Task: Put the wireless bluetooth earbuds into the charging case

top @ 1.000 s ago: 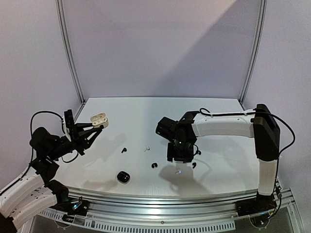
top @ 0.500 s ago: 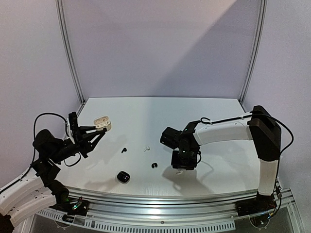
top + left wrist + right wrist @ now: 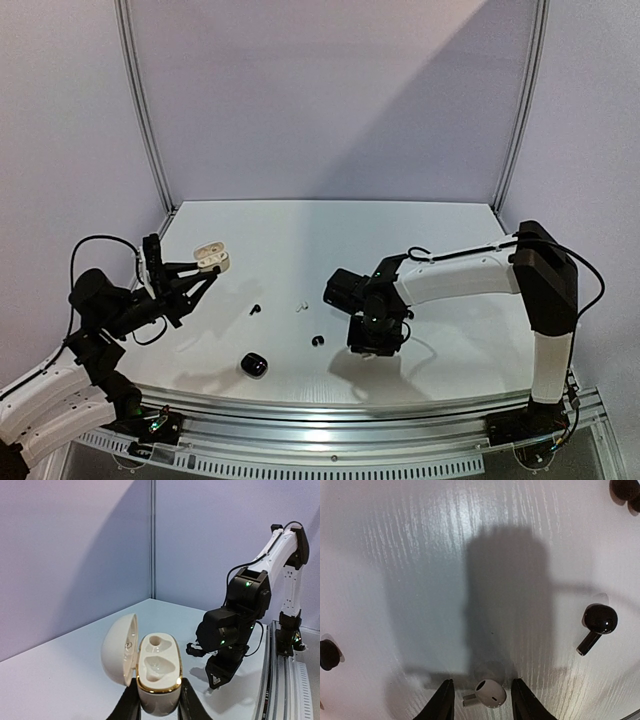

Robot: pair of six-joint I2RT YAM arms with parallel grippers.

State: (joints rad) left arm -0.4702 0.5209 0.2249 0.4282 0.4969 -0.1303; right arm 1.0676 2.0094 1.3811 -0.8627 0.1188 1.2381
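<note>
Glossy cream plastic charging case (image 3: 159, 667) with gold rim, glossy black earbud (image 3: 599, 620), smooth white earbud (image 3: 490, 694), grained white table (image 3: 395, 555)

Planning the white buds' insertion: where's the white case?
Top view, left side: white case open in the left gripper, left of a black earbud.

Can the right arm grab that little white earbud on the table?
Probably yes: the white earbud lies between the open fingers of the right tool, and nothing seems to block it.

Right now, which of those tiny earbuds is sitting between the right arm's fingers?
The white earbud, lying on the table in the gap between the two fingers. It is the only pale one there; the glossy black earbuds all lie outside the fingers.
</note>
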